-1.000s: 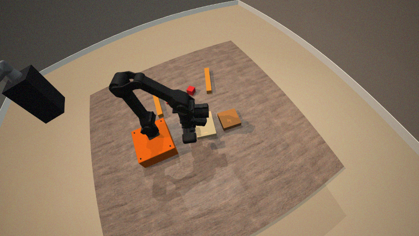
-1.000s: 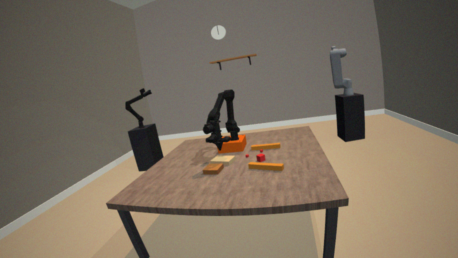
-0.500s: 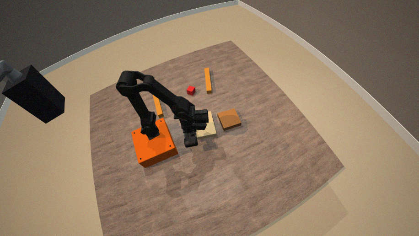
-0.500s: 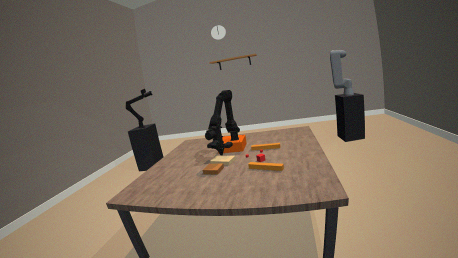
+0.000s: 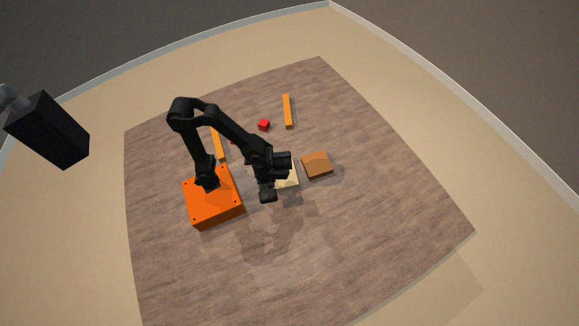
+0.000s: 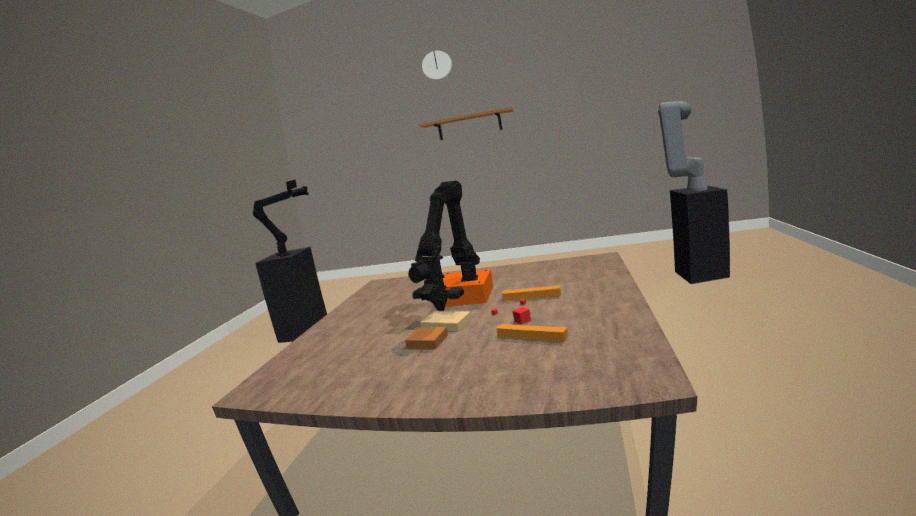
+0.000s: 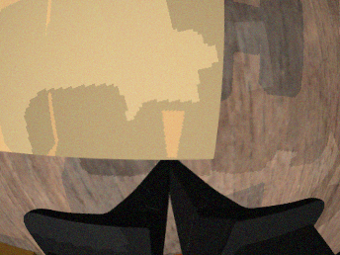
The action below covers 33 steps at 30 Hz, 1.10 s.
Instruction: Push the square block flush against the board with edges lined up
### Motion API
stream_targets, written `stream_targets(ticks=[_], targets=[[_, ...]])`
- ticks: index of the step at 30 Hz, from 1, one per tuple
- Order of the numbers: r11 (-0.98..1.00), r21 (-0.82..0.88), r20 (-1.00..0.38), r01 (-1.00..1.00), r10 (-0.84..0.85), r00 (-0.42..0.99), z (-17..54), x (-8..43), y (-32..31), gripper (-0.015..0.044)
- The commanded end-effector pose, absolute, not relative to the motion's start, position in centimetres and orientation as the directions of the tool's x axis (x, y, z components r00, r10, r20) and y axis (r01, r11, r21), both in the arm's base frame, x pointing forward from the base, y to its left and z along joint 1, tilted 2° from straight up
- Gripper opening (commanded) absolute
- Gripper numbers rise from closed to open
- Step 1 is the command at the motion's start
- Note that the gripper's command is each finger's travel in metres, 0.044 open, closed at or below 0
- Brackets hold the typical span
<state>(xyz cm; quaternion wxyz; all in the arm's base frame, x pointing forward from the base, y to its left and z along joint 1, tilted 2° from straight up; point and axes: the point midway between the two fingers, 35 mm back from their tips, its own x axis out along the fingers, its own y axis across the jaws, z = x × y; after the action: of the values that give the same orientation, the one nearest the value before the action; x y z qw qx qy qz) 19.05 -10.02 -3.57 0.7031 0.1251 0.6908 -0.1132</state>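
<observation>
The brown square block [image 5: 316, 162] [image 6: 426, 336] lies flat on the table. The pale board [image 5: 292, 182] [image 6: 447, 318] [image 7: 109, 59] lies flat between the block and the arm's base, with a narrow gap to the block. Their facing sides do not touch. My gripper [image 6: 440, 307] [image 7: 168, 165] is shut and empty. Its tips are at the board's edge on the side away from the block; whether they touch it I cannot tell. In the top view the hand hides part of the board and the fingertips.
The orange base [image 5: 214, 202] [image 6: 471, 293] stands behind the board. An orange bar [image 5: 287, 111] [image 6: 532, 333], a second orange bar [image 5: 217, 144] [image 6: 531, 293] and a red cube [image 5: 263, 125] [image 6: 521, 315] lie to one side, with two tiny red pieces near the cube.
</observation>
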Motion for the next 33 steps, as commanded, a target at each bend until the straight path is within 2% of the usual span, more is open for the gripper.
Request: stream_targets(ticks=[1, 17, 33], targets=[[0.942, 0.026, -1.000, 0.335, 0.021, 0.017, -3.7, 19.8, -10.2, 0.0000], [0.942, 0.026, -1.000, 0.335, 0.021, 0.019, -3.5, 22.2, -11.1, 0.0000], [0.942, 0.026, -1.000, 0.335, 0.021, 0.017, -3.6, 20.2, -10.4, 0.0000]])
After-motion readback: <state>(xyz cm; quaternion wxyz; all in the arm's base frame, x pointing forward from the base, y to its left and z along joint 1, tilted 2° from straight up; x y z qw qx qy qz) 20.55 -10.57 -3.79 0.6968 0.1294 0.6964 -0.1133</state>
